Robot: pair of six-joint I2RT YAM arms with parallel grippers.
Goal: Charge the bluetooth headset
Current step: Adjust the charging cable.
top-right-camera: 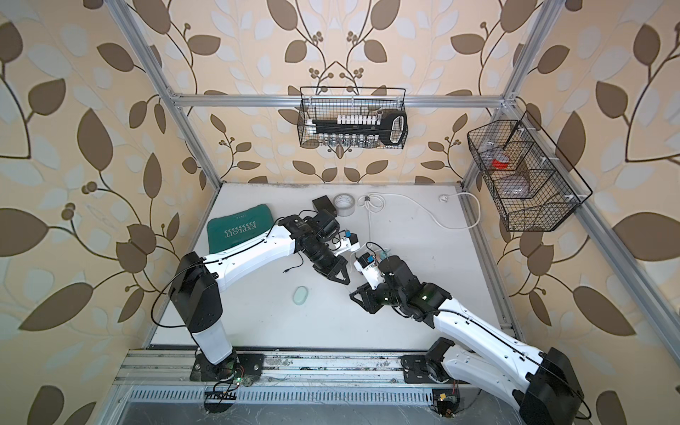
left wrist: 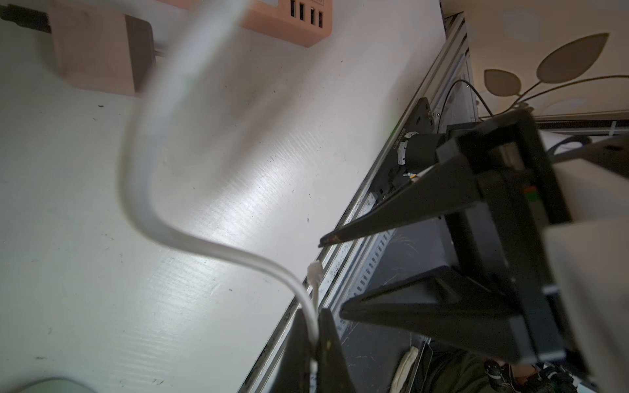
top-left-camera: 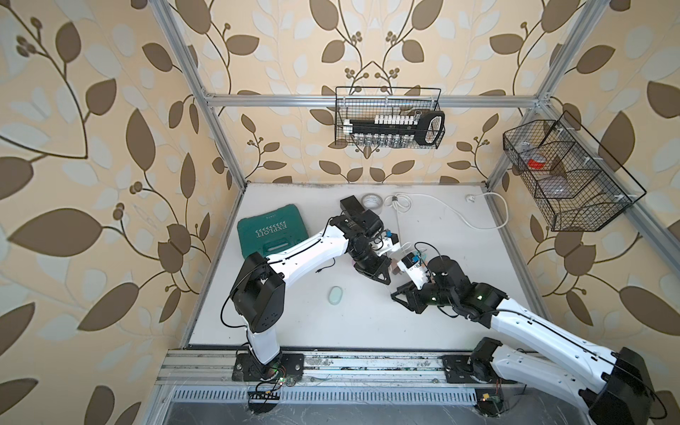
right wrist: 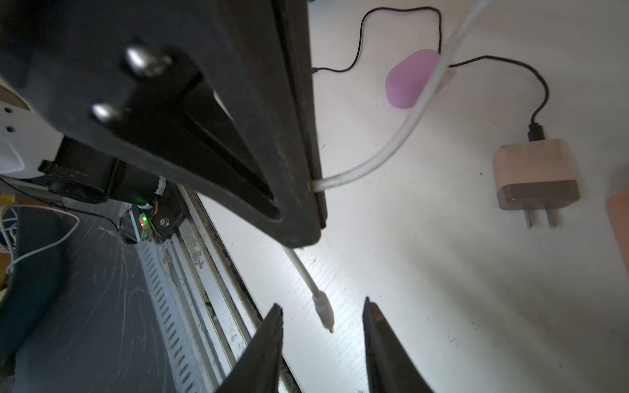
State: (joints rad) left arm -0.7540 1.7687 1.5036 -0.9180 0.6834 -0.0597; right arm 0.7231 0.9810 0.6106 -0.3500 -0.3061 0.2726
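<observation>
Left gripper [left wrist: 310, 335] is pinching the limp white charging cable [right wrist: 391, 146] behind its stiff plug [right wrist: 323, 311], judged the soundest hold; right gripper [right wrist: 322, 304] is hanging spread, flanking that plug; pale green oval headset case [top-left-camera: 335, 295] is lying apart.

A green tool case [top-left-camera: 270, 235] marked EXPLOIT lies flat on the white table [top-left-camera: 368, 323]. To the right of the case in both top views, a roll of tape [top-left-camera: 371, 201] sits near the table's back edge. Above the case on the leaf-patterned back wall, a black wire basket [top-left-camera: 368, 106] holds a socket rack [top-left-camera: 382, 128]. Well right of the case, a second wire basket [top-left-camera: 581, 217] on the side frame holds a red item [top-left-camera: 536, 163].
</observation>
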